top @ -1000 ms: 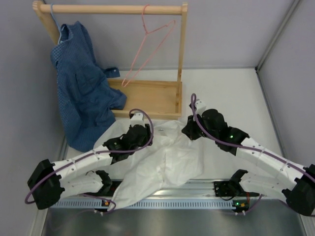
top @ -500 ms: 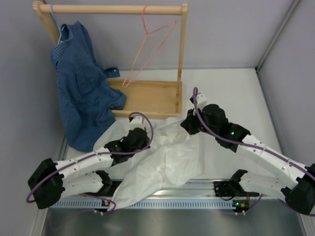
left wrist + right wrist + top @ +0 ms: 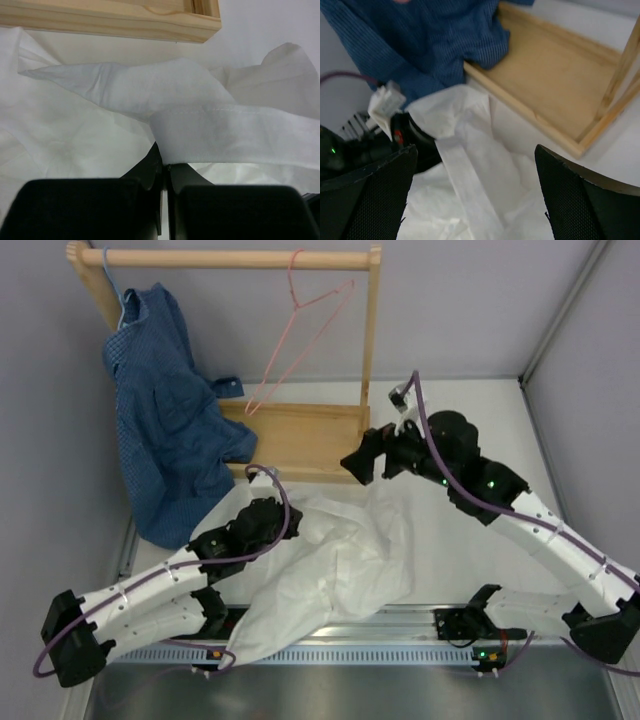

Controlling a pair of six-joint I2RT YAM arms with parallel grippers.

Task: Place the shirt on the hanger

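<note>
The white shirt [image 3: 345, 560] lies crumpled on the table in front of the arms. My left gripper [image 3: 280, 525] is shut on a fold of it at its left side; in the left wrist view the fingertips [image 3: 159, 161] pinch the shirt [image 3: 210, 132] where a stitched band crosses. My right gripper [image 3: 372, 468] hangs open above the shirt's far edge, holding nothing, and the right wrist view shows the shirt [image 3: 475, 170] below between its wide-set fingers [image 3: 370, 195]. The pink wire hanger [image 3: 300, 340] hangs by its hook from the wooden rail, apart from both grippers.
A wooden rack [image 3: 300, 440] with a tray-like base stands at the back, and its base edge [image 3: 110, 22] lies just beyond the shirt. A blue checked shirt [image 3: 165, 430] hangs from the rail's left end and drapes onto the base [image 3: 560, 90]. Walls close in left and right.
My left gripper closed on the shirt and rose slightly. My right gripper let go, opened wide, and rose toward the rack.
</note>
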